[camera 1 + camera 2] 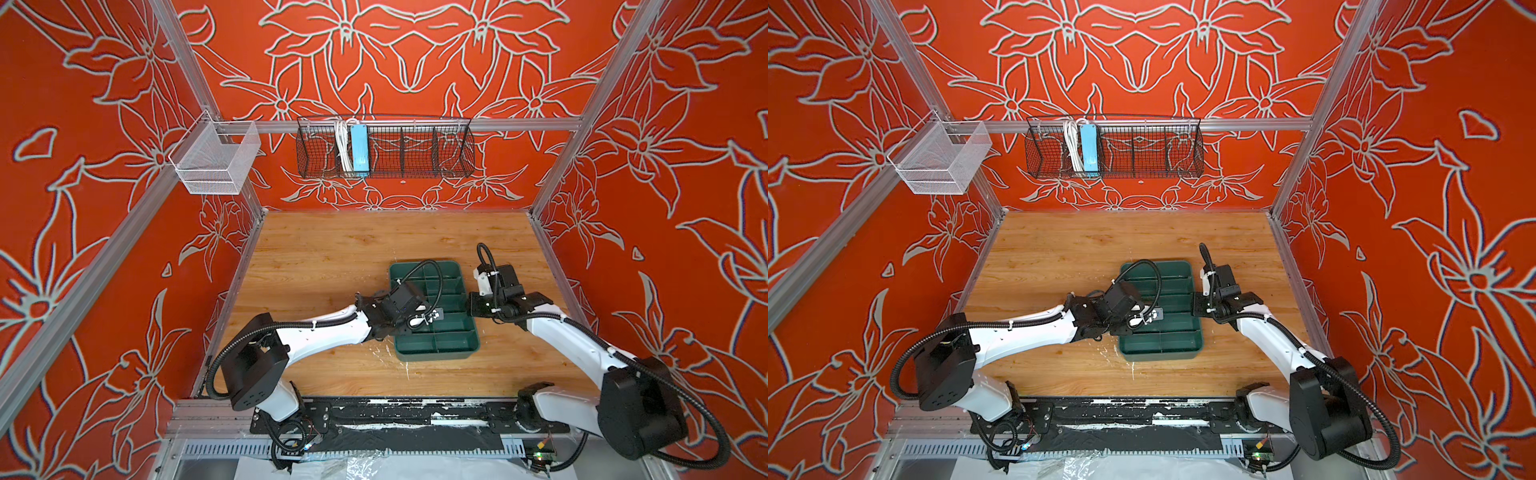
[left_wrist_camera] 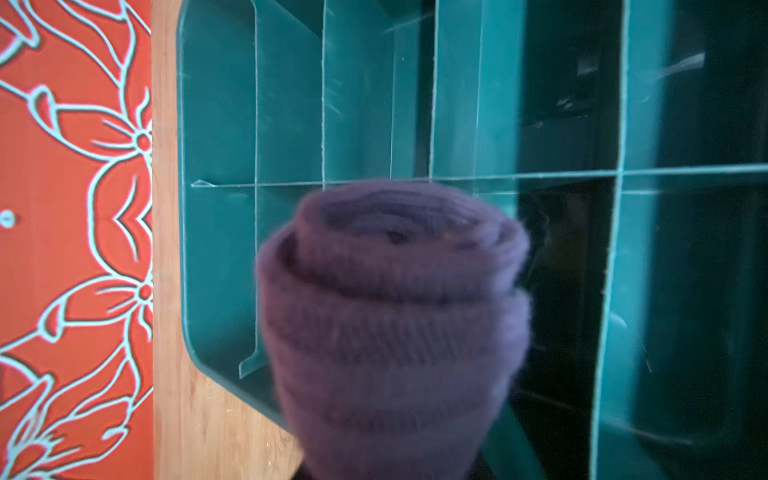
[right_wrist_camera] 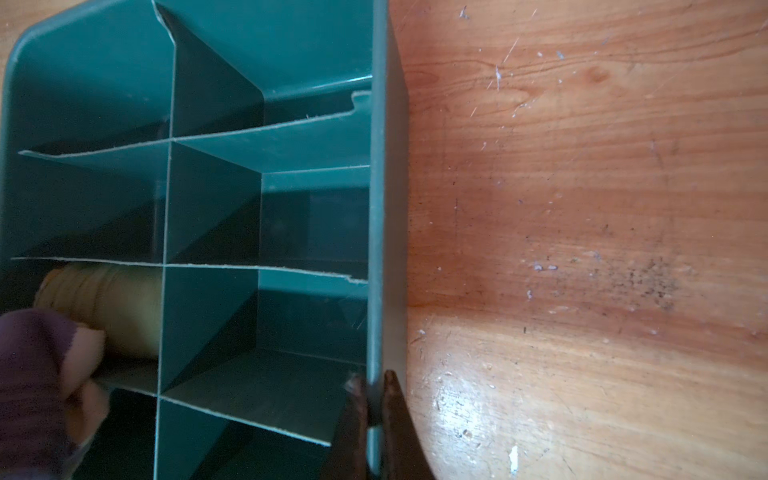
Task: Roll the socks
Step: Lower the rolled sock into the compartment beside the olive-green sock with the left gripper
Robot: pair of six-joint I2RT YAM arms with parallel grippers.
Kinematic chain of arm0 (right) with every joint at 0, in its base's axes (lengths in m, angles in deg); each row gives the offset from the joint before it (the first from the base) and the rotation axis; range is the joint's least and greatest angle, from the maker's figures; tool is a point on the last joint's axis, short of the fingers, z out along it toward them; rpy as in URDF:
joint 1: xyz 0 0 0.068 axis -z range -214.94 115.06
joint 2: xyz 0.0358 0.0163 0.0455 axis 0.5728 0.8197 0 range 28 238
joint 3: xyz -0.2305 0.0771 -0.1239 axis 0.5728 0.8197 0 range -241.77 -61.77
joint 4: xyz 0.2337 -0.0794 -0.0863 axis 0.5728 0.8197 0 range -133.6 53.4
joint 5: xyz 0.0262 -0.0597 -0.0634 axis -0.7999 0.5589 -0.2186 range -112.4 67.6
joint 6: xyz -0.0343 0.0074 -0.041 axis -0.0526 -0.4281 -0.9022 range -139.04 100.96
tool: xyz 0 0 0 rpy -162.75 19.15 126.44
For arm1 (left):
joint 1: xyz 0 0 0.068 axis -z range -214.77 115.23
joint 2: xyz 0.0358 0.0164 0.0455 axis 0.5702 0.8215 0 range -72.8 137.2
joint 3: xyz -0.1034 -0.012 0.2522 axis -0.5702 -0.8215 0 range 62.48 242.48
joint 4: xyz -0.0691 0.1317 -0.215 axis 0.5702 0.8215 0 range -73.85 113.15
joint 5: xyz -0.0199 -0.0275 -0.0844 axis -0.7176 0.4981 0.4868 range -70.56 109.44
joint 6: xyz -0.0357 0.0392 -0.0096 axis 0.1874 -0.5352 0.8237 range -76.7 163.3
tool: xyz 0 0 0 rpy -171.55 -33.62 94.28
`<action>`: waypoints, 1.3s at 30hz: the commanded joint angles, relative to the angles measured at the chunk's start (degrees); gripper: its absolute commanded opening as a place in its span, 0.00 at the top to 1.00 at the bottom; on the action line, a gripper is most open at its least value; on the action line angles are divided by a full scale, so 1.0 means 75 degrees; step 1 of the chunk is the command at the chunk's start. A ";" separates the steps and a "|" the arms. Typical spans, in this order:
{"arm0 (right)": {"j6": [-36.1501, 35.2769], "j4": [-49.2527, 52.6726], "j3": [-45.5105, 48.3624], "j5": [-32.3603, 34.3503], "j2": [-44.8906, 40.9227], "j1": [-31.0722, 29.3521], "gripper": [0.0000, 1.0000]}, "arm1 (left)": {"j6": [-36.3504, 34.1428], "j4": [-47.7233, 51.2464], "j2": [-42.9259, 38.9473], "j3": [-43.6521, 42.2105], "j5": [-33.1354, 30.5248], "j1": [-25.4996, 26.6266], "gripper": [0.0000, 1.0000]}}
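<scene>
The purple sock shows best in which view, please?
The left wrist view: the rolled purple sock fills its centre, spiral end showing, over the tray. The right wrist view catches an edge; in both top views the left gripper hides it.

The purple sock (image 2: 392, 332), blurred, runs off the edge and partly covers the olive sock (image 3: 112, 307).

On a scuffed wooden table (image 1: 332, 257), a dark green divided tray (image 1: 436, 354), right of centre, with thin partitions forming two columns of compartments. All around, red floral walls (image 1: 415, 50). On the back rail (image 1: 519, 124), a black wire basket (image 1: 415, 156) holding a blue oblong box (image 1: 359, 149) and a bundled white cable (image 1: 343, 151). At the left corner, a white mesh basket (image 1: 216, 162).
</scene>
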 commanded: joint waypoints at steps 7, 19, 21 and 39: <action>0.0368 -0.0221 0.0224 0.0348 -0.0156 0.0010 1.00 | 0.0690 0.0731 0.0496 -0.0135 0.0321 0.0442 1.00; 0.0439 -0.0303 0.0350 0.0385 -0.0222 0.0011 1.00 | 0.1788 0.0977 0.1274 0.0454 0.0004 0.0845 1.00; 0.0471 -0.0255 0.0335 0.0541 -0.0219 0.0009 1.00 | 0.1905 0.1138 0.1118 0.0404 0.0048 0.0968 1.00; 0.0450 -0.0071 0.0243 0.1091 -0.0285 0.0016 1.00 | 0.2008 0.1584 0.1514 0.0265 0.0482 0.0804 1.00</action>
